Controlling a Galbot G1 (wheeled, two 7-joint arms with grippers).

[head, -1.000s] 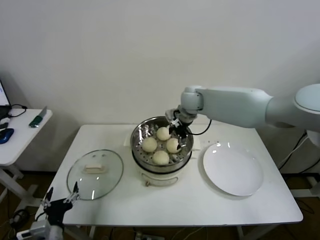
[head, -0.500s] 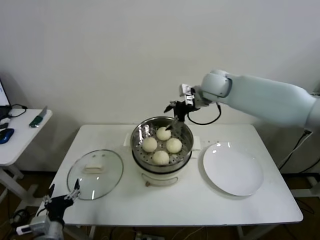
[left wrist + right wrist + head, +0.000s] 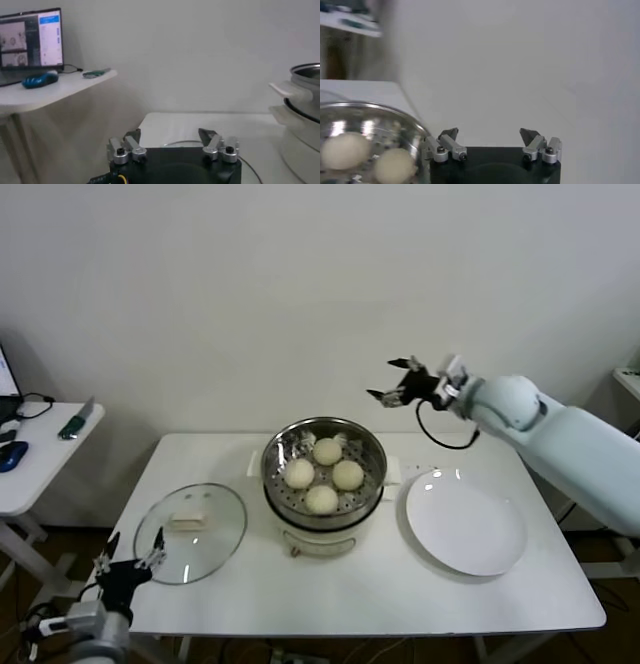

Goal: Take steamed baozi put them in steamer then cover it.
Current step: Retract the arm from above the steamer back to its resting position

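Lifting clear, the right pincer [image 3: 398, 381] has left the steamer [image 3: 324, 476], spread and empty, with all four baozi [image 3: 322, 474] below it; the left pincer [image 3: 128, 564], spread, waits just beside the cover [image 3: 190, 532] on the table [image 3: 400, 584]. Left wrist view: spread pincer [image 3: 173, 139], steamer wall [image 3: 300, 100] off to one side. Right wrist view: pincer [image 3: 492, 136] empty, baozi [image 3: 345, 150] beneath; loading looks done, covering remains.

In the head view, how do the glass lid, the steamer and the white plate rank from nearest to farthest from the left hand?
From the left hand, low by the table's left front corner:
1. Glass lid, just beside it.
2. Steamer, mid-table.
3. White plate, right side.
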